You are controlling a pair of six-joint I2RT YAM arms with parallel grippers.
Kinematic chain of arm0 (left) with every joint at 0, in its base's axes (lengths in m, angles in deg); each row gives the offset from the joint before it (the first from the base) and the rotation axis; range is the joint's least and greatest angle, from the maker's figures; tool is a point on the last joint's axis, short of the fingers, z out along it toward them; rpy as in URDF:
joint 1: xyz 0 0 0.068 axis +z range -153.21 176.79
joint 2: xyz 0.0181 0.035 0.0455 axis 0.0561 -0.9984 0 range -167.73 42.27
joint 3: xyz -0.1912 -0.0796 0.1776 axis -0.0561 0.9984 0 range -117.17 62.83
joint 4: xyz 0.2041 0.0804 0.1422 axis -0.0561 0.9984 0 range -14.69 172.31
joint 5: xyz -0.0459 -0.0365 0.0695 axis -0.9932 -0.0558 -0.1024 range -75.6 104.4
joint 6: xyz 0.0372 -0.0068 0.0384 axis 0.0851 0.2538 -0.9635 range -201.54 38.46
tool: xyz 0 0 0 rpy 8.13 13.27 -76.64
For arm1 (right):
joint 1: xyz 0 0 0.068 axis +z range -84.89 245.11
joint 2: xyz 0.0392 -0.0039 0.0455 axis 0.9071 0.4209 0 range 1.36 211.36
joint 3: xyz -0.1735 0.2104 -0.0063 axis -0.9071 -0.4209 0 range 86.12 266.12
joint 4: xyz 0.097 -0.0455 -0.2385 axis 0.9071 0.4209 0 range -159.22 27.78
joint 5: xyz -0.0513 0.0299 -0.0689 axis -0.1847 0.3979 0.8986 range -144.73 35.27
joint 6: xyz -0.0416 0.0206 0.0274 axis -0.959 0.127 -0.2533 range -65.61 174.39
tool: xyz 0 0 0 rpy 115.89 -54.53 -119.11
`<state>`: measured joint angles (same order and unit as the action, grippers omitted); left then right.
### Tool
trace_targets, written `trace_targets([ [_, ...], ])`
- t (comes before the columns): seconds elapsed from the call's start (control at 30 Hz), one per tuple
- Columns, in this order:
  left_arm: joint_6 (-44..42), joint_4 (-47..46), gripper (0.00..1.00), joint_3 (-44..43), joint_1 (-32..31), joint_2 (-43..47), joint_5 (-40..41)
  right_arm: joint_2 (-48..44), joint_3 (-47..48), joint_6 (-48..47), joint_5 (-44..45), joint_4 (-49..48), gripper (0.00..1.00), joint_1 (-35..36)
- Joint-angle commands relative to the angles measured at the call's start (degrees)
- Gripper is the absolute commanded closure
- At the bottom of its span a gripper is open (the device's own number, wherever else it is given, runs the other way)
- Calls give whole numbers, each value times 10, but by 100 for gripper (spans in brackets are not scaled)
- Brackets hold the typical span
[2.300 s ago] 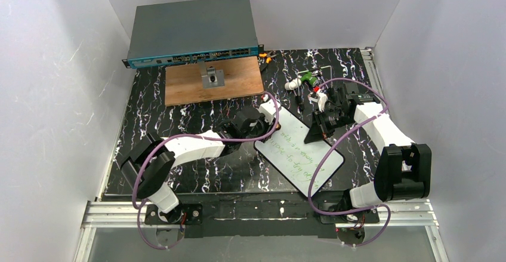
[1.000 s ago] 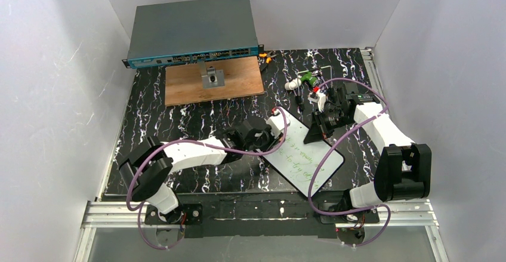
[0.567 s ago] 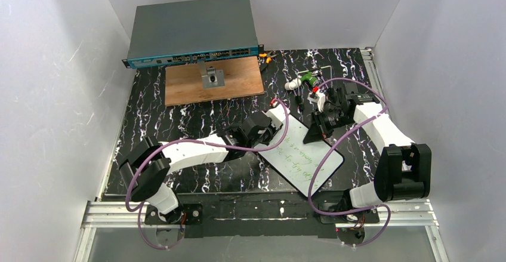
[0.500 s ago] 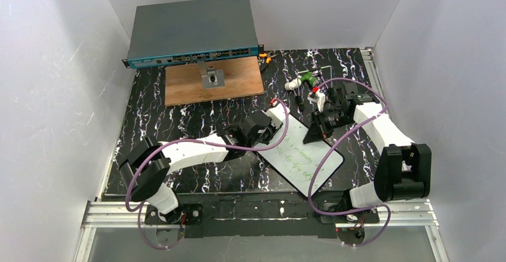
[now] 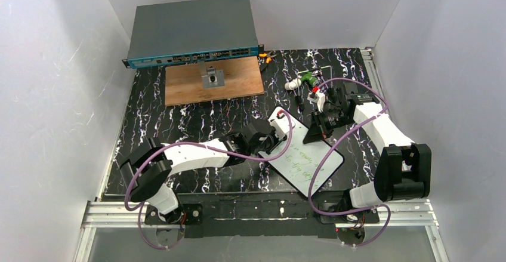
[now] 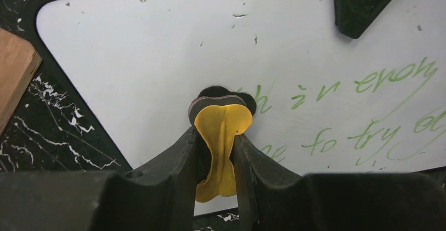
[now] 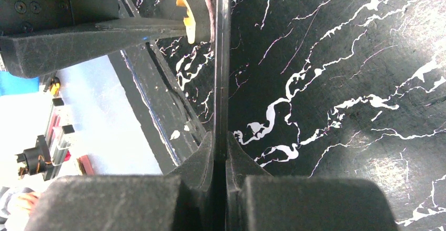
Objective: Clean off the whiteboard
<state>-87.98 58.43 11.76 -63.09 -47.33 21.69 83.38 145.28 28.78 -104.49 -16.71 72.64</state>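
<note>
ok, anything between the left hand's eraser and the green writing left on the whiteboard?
Nothing visible. The left hand holds the yellow eraser with its dark pad on the whiteboard, touching the start of the green writing. The right hand clamps the board's edge, its finger off to the side of the lines.

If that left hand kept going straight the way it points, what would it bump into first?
The whiteboard; the yellow eraser in the left hand seems to touch it.
</note>
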Motion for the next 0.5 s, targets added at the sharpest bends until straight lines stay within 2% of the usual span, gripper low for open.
trace_targets([
  [0.0, 0, 23, 100, -24, -2, -2, 76, -11, 12, -41, -17, -36, 99, 3],
  [0.07, 0, 33, 100, -40, 0, -7, 109, -11, 12, -41, -16, -36, 99, 4],
  [0.23, 3, 51, 100, -61, 5, -10, 130, -12, 12, -42, -16, -36, 99, 4],
  [0.33, 1, 46, 100, -52, 5, -5, 88, -12, 13, -42, -16, -36, 99, 4],
  [0.47, -10, 20, 100, -20, -3, 11, -9, -12, 13, -41, -16, -36, 99, 4],
])
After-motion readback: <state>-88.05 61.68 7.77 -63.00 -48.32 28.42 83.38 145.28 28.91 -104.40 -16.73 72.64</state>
